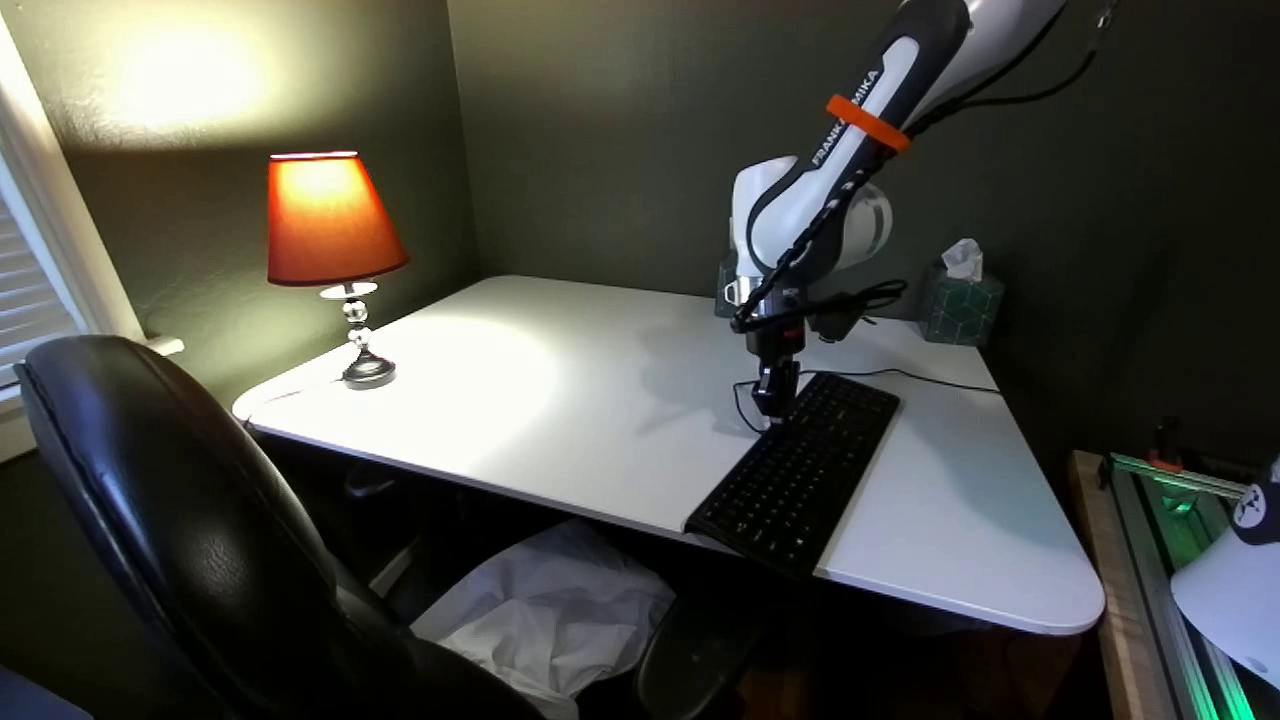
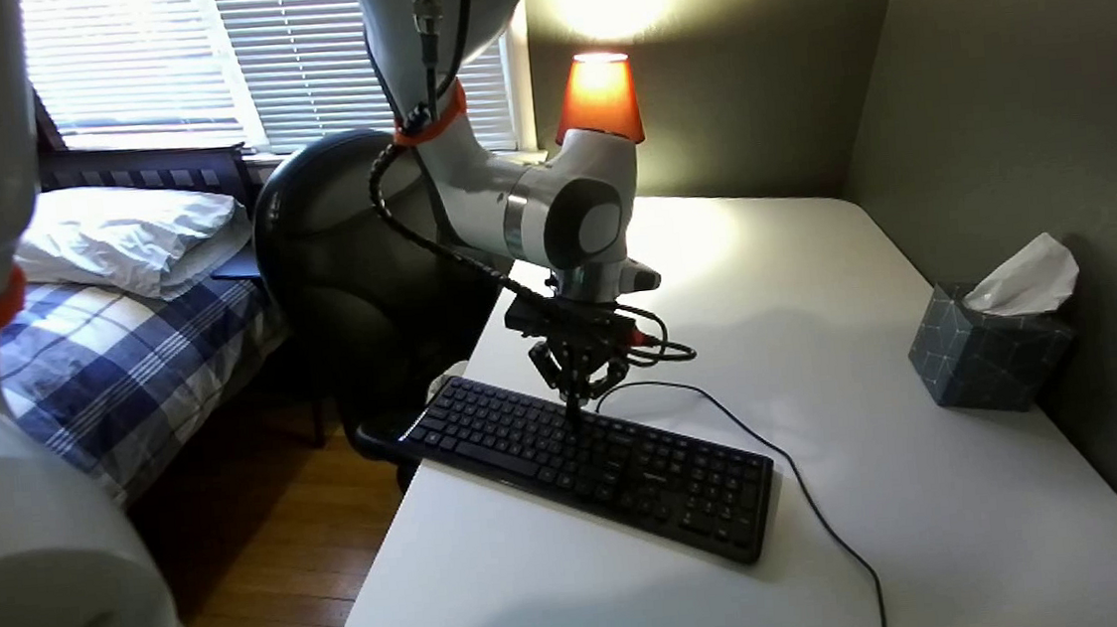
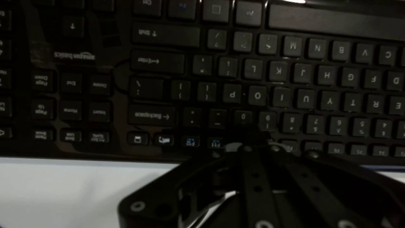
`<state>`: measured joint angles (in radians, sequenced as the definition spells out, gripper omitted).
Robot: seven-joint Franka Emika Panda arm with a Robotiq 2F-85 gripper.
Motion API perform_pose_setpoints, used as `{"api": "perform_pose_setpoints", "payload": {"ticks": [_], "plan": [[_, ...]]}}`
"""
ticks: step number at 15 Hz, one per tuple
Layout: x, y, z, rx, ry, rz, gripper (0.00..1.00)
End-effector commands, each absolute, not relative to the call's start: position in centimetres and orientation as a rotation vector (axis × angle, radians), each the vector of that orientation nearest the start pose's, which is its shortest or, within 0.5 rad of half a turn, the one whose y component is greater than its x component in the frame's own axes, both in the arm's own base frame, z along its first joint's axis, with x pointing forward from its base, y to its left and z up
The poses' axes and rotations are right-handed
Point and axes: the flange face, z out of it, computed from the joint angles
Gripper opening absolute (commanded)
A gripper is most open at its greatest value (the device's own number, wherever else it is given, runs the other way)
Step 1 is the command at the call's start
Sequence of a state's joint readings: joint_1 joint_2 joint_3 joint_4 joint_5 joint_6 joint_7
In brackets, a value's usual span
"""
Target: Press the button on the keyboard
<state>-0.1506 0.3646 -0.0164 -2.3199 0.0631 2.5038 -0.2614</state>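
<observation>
Claw (image 2: 574,412) clenched on nothing, I'm aiming nr the 0 key (image 3: 243,117) of the kbd (image 2: 621,478), contact unclear; should be pushing straight down, lightly, w/o sliding. Kbd's lying on white desk (image 1: 570,410), one end poking just past edge; lamp (image 1: 333,220) is glowing nr window (image 2: 329,62), tissue box (image 1: 962,308) sitting by wall (image 1: 620,150).

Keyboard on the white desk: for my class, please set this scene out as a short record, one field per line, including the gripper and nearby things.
Main object: black keyboard, lying on the white desk
Cable: thin, black, lying on the desk
Gripper: shut, pointing down at the keyboard, near the 0 key and 9 key
Key pressed: cannot tell
Lamp: lit, on the desk
Tissue box: white tissue sticking out
Chair: black, beside the desk
</observation>
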Motion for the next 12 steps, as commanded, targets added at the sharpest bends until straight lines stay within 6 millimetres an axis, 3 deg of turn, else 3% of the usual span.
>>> {"api": "perform_pose_setpoints", "payload": {"ticks": [1,12], "plan": [[49.81,-8.39,16.54,-3.038,-0.067,0.303,0.00],[50.54,-8.50,16.06,-3.031,-0.056,0.344,0.00]]}}
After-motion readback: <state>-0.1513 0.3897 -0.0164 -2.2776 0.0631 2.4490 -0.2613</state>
